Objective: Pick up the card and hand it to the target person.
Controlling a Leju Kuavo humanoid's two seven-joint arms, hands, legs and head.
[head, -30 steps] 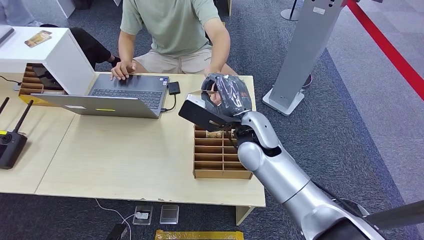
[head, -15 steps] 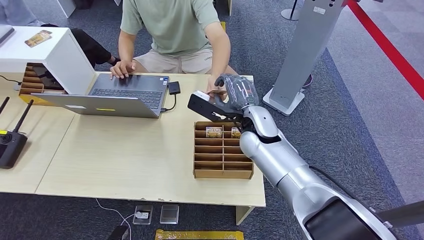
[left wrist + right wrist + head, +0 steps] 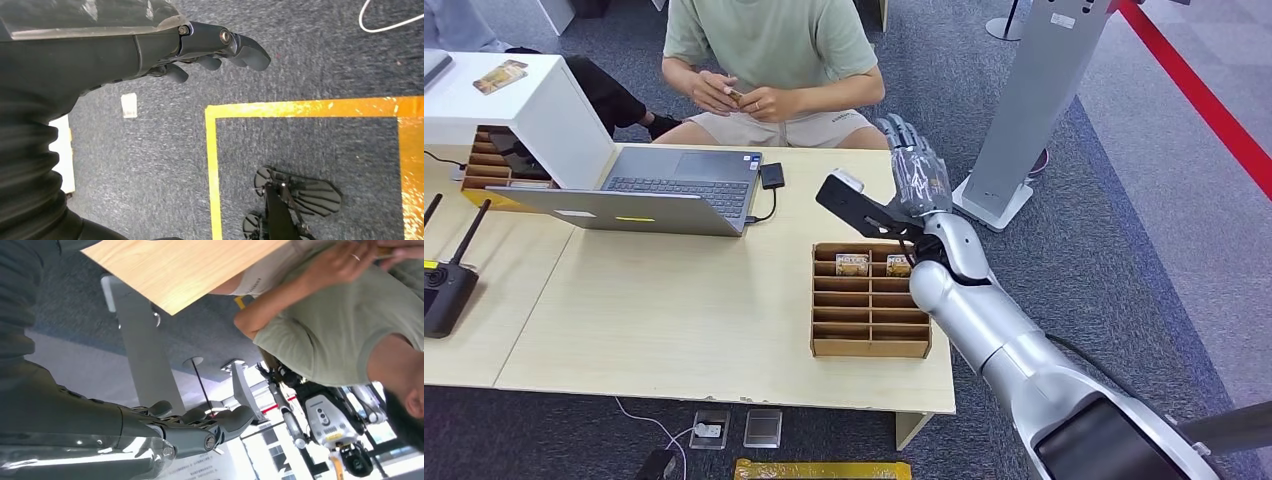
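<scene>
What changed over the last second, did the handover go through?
It looks so. The right hand let go of the card; it now hangs open past the table's far edge. The person took the card, lifted a hand off the laptop, and holds the card in both hands. Laptop and card tray stayed put.

Bare worktop (image 3: 674, 310) between laptop (image 3: 649, 195) and cardboard divider box (image 3: 869, 300). Open air above the far edge, around the raised right hand (image 3: 914, 180). Beyond that edge, blocked by the seated person (image 3: 769, 60); grey stand (image 3: 1029, 110) close on the right.
</scene>
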